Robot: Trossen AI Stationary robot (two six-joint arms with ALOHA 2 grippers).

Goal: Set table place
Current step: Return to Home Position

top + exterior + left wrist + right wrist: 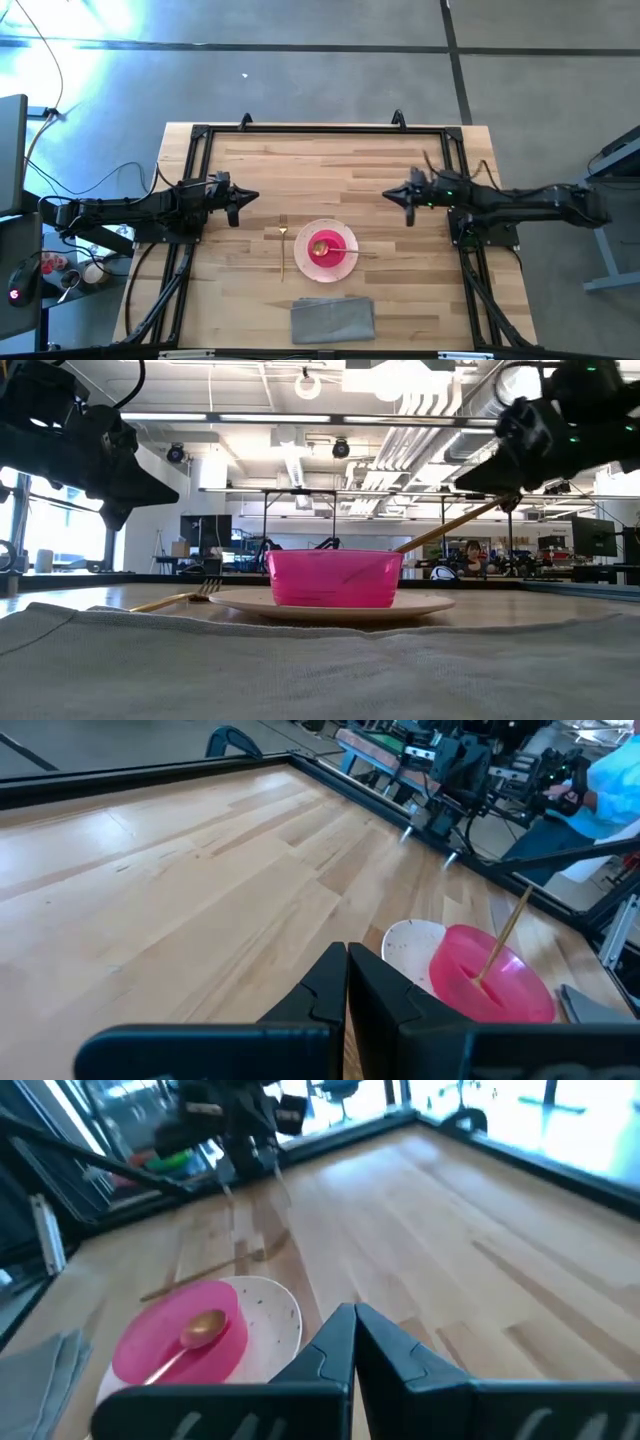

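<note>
High view: the round, speckled off-white plate [346, 231] sits on the light plank table [330, 165], carrying the pink bowl [335, 240]. The thin gold fork [283, 245] lies just to its left, and a folded grey cloth [333, 320] is nearby. The left hand [248, 198] and right hand [393, 196] hang well apart.

Low view: the gold spoon [450, 525] slants out of the translucent bowl.

Wrist views: both hands are clenched and empty.

Pale, matt wood planks form the tabletop [330, 165], inside a black metal frame [320, 129]. The pink bowl [333, 578] is glossy and the speckled plate [272, 1312] smooth. The fork [283, 245] and spoon [203, 1325] gleam gold, and the grey cloth [333, 320] looks woven.
</note>
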